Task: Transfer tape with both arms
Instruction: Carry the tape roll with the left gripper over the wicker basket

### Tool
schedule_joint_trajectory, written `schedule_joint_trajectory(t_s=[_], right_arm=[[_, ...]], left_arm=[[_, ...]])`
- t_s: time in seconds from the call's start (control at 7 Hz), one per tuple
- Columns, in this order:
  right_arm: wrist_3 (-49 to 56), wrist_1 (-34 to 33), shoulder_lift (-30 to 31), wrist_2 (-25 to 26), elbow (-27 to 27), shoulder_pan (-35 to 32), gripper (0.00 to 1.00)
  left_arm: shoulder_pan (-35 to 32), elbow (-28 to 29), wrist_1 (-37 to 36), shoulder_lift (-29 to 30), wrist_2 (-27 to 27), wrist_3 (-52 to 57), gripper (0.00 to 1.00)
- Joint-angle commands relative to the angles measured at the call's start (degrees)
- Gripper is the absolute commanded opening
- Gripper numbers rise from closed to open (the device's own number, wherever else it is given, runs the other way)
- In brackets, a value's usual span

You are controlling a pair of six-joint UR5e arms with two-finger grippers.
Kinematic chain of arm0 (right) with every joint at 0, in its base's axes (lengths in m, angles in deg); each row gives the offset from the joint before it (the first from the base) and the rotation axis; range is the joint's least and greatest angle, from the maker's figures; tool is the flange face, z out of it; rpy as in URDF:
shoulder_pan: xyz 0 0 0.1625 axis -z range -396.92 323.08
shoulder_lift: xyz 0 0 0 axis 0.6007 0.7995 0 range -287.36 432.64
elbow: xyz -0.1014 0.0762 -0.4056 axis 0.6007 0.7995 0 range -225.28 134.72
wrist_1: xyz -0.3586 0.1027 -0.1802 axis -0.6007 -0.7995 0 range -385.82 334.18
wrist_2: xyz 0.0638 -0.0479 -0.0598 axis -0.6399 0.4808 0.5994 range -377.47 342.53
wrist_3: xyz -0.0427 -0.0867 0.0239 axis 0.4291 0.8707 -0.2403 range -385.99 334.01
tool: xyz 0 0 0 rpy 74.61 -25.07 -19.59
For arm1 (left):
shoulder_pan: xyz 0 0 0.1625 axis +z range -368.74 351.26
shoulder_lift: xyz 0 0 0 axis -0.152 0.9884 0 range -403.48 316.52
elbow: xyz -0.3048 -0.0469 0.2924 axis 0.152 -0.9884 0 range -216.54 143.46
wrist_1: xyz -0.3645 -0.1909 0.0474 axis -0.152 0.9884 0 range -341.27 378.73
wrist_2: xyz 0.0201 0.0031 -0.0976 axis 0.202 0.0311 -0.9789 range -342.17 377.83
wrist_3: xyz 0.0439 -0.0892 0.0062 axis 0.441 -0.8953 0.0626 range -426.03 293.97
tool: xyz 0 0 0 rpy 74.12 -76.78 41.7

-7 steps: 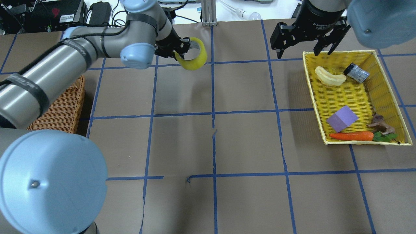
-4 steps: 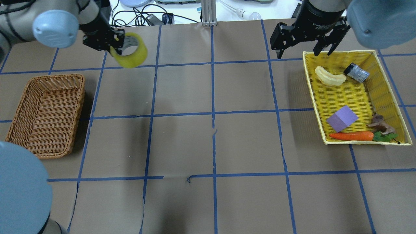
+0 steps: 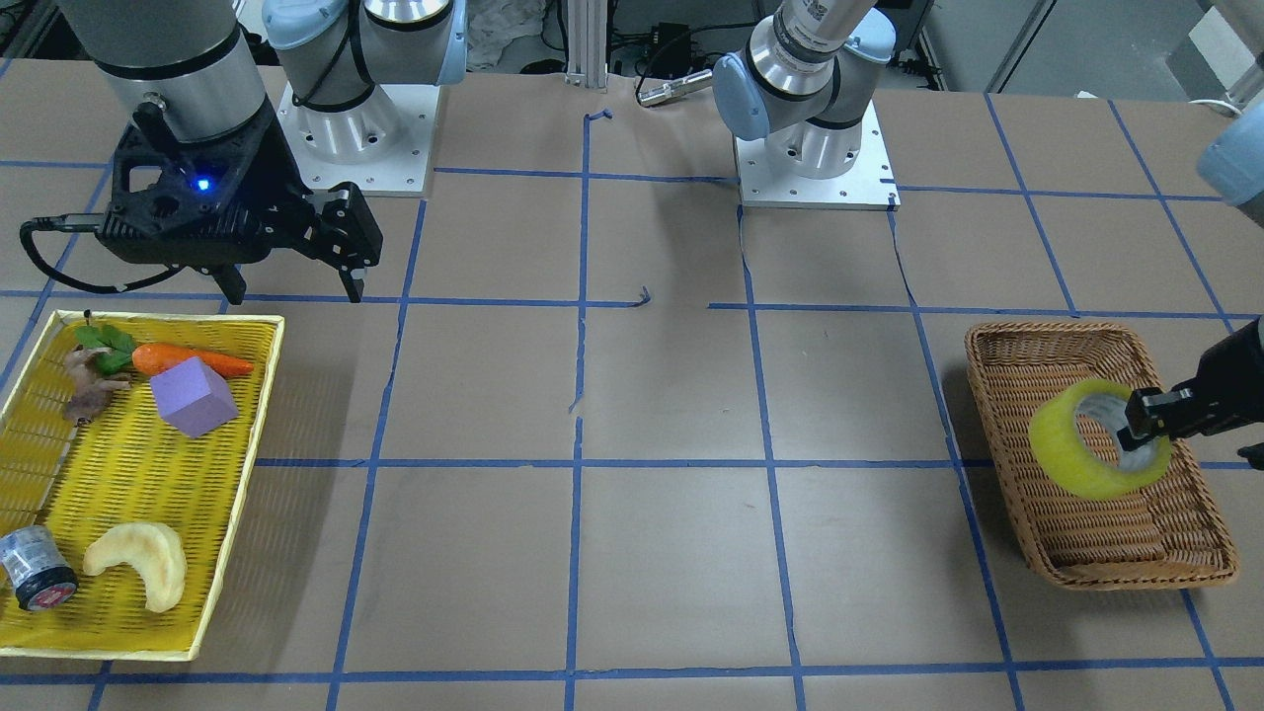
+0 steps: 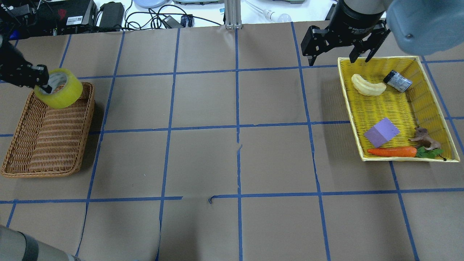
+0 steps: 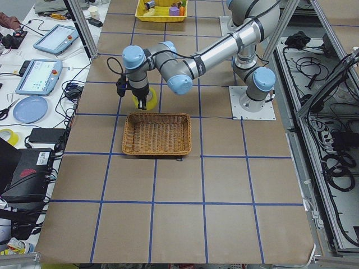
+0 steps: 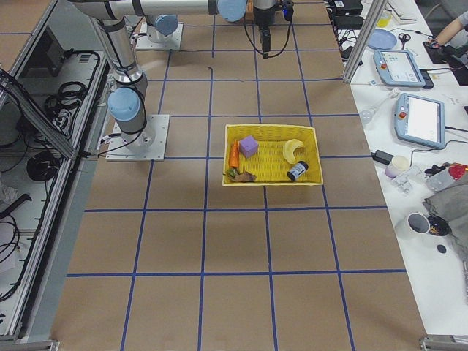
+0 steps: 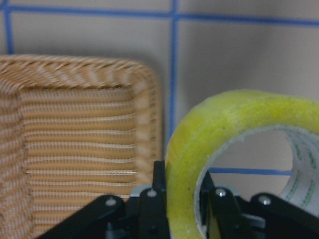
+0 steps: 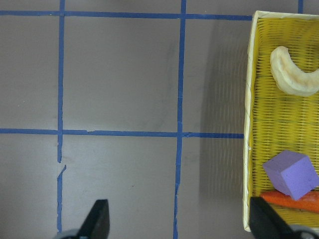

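1. Far left: a wicker basket [image 4: 87,123] sitting on the bench [image 4: 235,159].
2. At the far end of that basket: the left gripper [image 4: 44,86], with its fingers [image 7: 154,199] pinched shut on the wall of the tape [image 4: 64,95], one inside the hole and one outside. Held up in the air, tipped on its side, not touching the basket. Hard to tell if right over the basket or just past its rim.
3. In the middle: only brown paper and blue lines on the bench.
4. To the right: the right gripper [image 4: 338,59], with its fingers [image 4: 311,58] spread wide and holding nothing. Hanging just beside the far corner of the yellow tray [image 4: 398,105].
5. Far right, inside that tray: a pale crescent toy [image 4: 368,86], a small grey can [image 4: 397,81], a purple block [image 4: 381,132] and a carrot [image 4: 391,152].
6. Looks mostly done. Tape with the left arm and well apart from the right arm, which stays still while the left arm carries the tape on its own. Most likely left to do: bring the tape over the middle of the basket, go down, open the fingers and let go.
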Motion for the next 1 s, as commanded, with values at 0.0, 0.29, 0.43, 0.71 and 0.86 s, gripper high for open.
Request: schedule_joint_trajectory(t_s=[0.0, 0.29, 0.43, 0.71, 0.86], right_arm=[[0.0, -0.49, -0.09, -0.13, -0.02, 0.0, 1.0], [-0.09, -0.32, -0.09, -0.13, -0.11, 0.09, 1.0], [-0.09, -0.32, -0.09, -0.13, -0.02, 0.09, 1.0], [-0.61, -0.06, -0.09, -0.13, 0.16, 0.09, 1.0], [-0.62, -0.06, -0.09, -0.04, 0.24, 0.09, 1.0]], left_arm=[[6.61, -4.4, -6.47, 2.55, -0.48, 7.43, 0.0], [6.8, -6.44, -9.84, 4.48, -0.48, 7.01, 0.19], [6.71, -6.27, -9.84, 3.88, -0.65, 7.1, 0.99], [6.36, -5.57, -8.44, 0.81, 0.22, 7.18, 1.0], [5.4, -5.04, -4.17, -2.51, 0.05, 5.7, 1.0]])
